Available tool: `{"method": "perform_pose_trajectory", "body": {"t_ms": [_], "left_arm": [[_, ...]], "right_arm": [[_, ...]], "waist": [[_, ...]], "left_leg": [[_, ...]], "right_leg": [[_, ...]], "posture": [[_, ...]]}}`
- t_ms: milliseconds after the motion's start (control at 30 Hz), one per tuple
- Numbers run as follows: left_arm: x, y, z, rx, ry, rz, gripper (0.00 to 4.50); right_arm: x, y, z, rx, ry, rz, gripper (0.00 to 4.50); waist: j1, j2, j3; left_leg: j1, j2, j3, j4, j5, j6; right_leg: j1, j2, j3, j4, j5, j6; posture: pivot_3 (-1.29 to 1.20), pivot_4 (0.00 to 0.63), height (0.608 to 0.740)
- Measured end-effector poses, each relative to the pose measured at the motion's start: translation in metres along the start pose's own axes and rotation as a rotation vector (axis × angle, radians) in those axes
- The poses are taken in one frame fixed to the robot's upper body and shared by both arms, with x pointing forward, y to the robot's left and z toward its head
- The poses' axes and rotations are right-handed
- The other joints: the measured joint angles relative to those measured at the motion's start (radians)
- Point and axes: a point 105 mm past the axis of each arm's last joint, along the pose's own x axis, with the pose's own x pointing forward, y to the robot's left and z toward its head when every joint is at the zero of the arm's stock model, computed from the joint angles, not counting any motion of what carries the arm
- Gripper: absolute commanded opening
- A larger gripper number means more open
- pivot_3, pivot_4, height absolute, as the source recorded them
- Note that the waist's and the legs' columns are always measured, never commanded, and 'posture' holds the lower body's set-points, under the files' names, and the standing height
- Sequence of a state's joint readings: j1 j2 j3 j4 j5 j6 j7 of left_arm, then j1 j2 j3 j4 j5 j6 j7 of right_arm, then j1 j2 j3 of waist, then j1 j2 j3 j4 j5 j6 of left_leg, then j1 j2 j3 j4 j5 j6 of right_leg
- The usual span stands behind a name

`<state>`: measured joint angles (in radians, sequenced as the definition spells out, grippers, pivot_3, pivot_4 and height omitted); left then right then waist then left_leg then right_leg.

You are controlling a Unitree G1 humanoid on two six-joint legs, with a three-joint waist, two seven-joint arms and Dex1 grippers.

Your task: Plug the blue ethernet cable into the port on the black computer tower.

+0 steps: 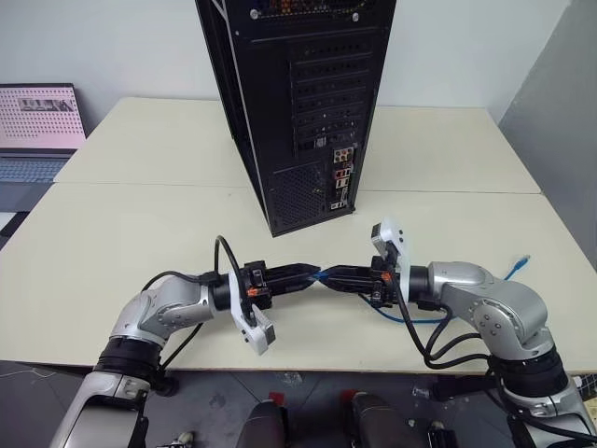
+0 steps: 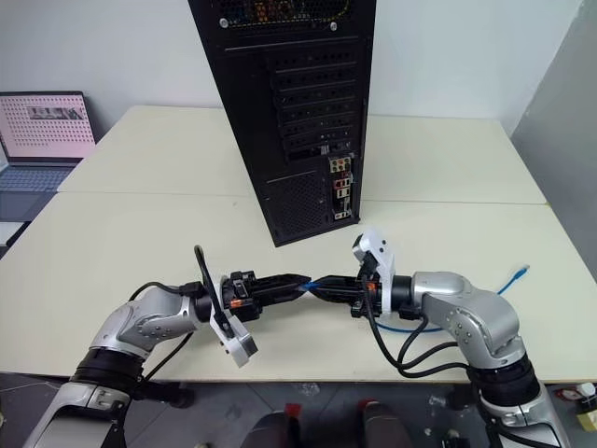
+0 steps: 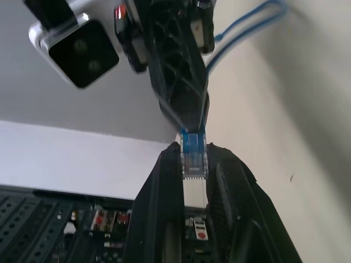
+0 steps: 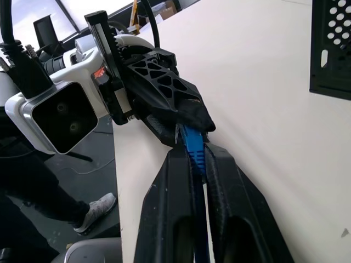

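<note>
The black computer tower (image 1: 298,103) stands upright at the middle of the table, its rear facing me. The port lies somewhere in the cluster of coloured connectors (image 1: 341,177) low on that rear panel; I cannot pick it out. My two grippers meet tip to tip above the table in front of the tower. The left gripper (image 1: 311,273) is shut on the clear plug (image 3: 193,161) of the blue ethernet cable (image 1: 410,320). The right gripper (image 1: 330,277) is shut on the blue cord just behind the plug (image 4: 192,145). The rest of the cable loops on the table to my right, and its far end (image 1: 519,265) lies there.
A laptop with a pink screen (image 1: 37,117) stands at the far left of the table. Black arm cables (image 1: 434,350) hang by the right arm near the table's front edge. A grey wall (image 1: 560,140) closes off the right side.
</note>
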<state>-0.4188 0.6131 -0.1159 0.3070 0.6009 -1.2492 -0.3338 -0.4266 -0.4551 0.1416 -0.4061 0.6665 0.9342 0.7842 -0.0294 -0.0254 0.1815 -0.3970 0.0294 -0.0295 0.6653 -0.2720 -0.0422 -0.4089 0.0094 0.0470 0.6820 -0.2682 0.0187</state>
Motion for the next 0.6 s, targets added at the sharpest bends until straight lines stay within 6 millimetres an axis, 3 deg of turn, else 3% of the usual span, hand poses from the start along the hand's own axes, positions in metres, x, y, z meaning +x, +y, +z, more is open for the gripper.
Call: {"method": "perform_pose_trajectory", "body": {"t_ms": [267,333,367,600], "left_arm": [[0.001,-0.002,-0.001,-0.006,0.012,0.005,0.29],[0.0,-0.004,-0.001,-0.014,0.011,-0.004,0.99],[-0.001,-0.006,0.0,-0.022,0.013,-0.007,1.04],[-0.009,-0.013,-0.01,-0.069,0.097,-0.047,2.49]], "right_arm": [[0.001,-0.003,0.001,-0.001,0.008,-0.003,0.0],[0.002,-0.003,-0.002,0.006,0.018,0.005,0.0],[0.002,-0.003,-0.003,0.011,0.024,0.012,0.0],[0.001,-0.005,0.002,-0.018,0.038,0.011,0.0]], "waist": [[0.0,0.0,0.0],[0.0,0.0,0.0],[0.0,0.0,0.0],[-0.001,0.0,0.0]], "left_leg": [[0.0,0.0,0.0,0.0,0.0,0.0],[0.0,0.0,0.0,0.0,0.0,0.0],[0.0,0.0,0.0,0.0,0.0,0.0],[0.0,0.0,0.0,0.0,0.0,0.0]], "right_leg": [[0.0,0.0,0.0,0.0,0.0,0.0],[0.0,0.0,0.0,0.0,0.0,0.0],[0.0,0.0,0.0,0.0,0.0,0.0],[0.0,0.0,0.0,0.0,0.0,0.0]], "posture": [[0.0,0.15,0.74],[0.0,0.15,0.74],[0.0,0.15,0.74],[0.0,0.15,0.74]]}}
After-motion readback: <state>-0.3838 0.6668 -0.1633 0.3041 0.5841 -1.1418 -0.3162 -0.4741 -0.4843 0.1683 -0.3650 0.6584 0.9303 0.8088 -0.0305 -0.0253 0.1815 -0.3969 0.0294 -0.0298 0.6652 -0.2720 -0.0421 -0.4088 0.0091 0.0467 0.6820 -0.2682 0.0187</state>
